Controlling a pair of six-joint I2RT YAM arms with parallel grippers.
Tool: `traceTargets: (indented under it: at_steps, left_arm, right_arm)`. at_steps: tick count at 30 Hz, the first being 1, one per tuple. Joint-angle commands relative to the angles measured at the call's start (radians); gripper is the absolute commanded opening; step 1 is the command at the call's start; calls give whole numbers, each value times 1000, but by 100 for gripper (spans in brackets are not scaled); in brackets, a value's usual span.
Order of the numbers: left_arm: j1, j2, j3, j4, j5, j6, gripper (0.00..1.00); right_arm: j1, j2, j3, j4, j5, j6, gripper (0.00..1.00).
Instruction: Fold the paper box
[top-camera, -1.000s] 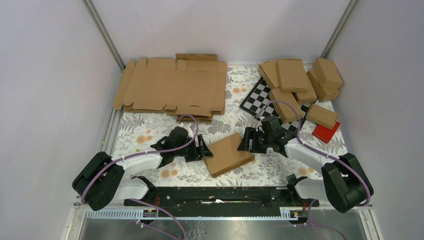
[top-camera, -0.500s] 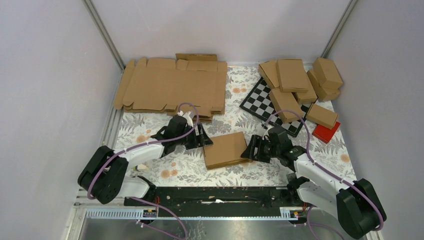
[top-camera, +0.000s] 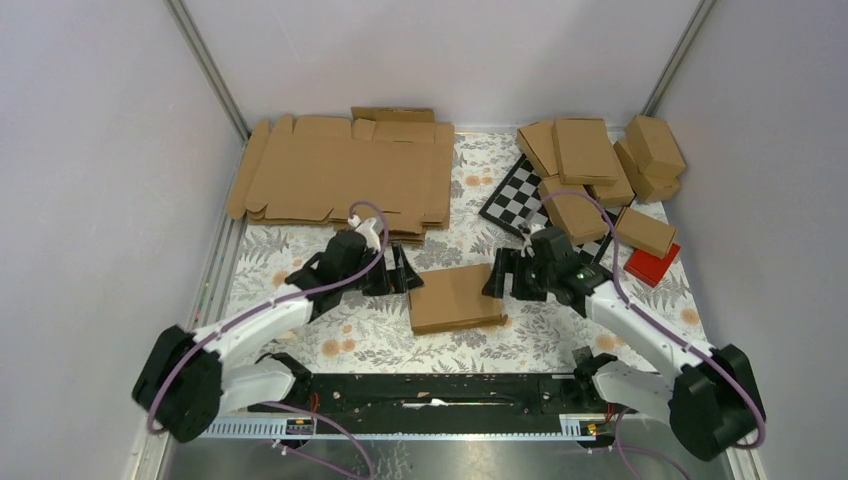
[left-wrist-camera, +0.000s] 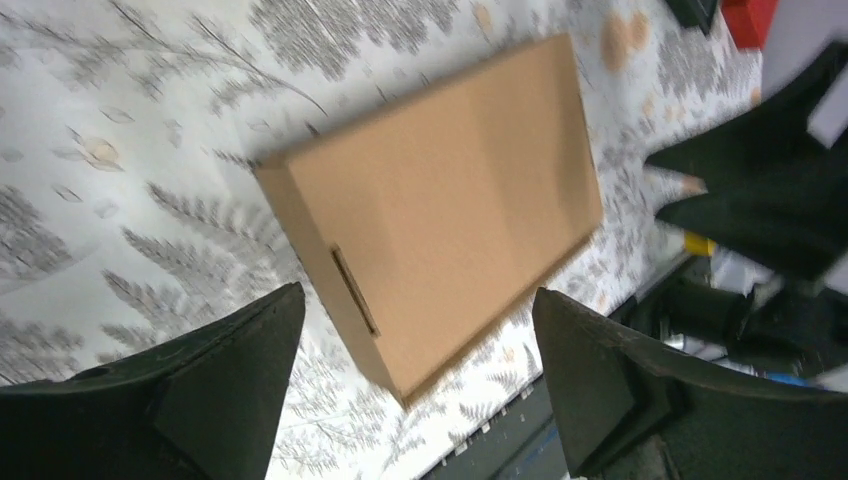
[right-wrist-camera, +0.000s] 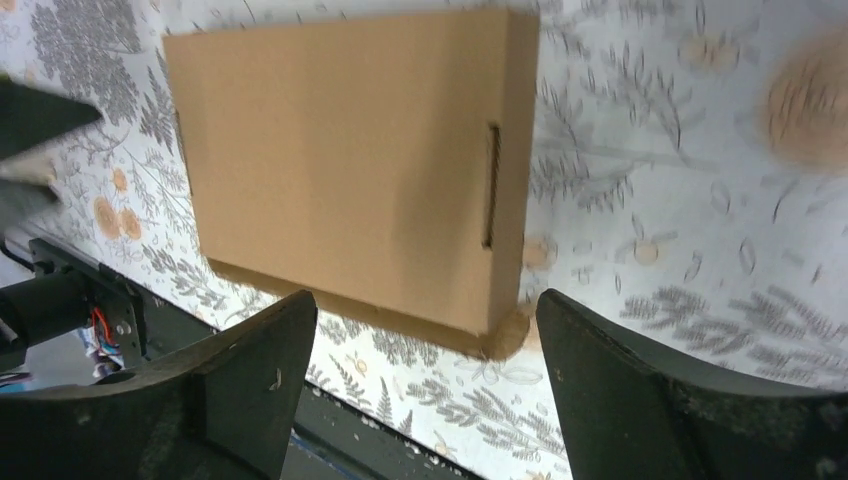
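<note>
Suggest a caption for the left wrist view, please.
Open left tool frames the closed paper box on the floral cloth.

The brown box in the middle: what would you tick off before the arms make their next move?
1. The box lies flat on the table, top closed: ok.
2. The left end effector is open: ok.
3. The right end effector is open: ok.
4. Neither one clamps the box: ok.
5. Tab seated in the side slot: cannot tell, blurred.
6. The flat cardboard stack lies apart from the box: ok.
</note>
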Motion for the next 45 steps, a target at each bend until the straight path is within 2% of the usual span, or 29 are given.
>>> traceTargets:
  at_steps: [1,4,7,9,13,18,29,34,38,45]
  left_arm:
    - [-123,-147,-78,-77,-50,-35,89]
    - [-254,-209,-125,-84,-94,-69,85]
    - [-373,-252,-147,-125,-180,-61,93]
    - [-418,-262,-155,-131,-214,-48,99]
    - [-491,-236,-146,-122,-323,-30,99]
    - [-561,-189,-145,-52,-368,63,99]
    - [-596,-214,-213,33,-399,148,99]
    - [-594,-209,-240,72,-371,153,96]
    - [-594,-216,-255,76,-354,175,94]
    - [-594,-166,-220,62,-429,186,89]
  right_arm:
    - [7,129,164,-25,42,-128,88]
    - [7,240,250,0,1,-153,88]
    - [7,353,334,17,-54,-188,90]
    - [7,411,376,20,-76,-219,93]
    - [9,508,434,40,-102,-230,93]
    - [51,599,515,26,-105,-219,91]
    - [184,795,679,35,-201,-221,91]
    - [183,809,664,35,-209,-246,90]
    - [182,820,653,36,-288,-279,90]
    - [182,812,630,35,-281,-295,88]
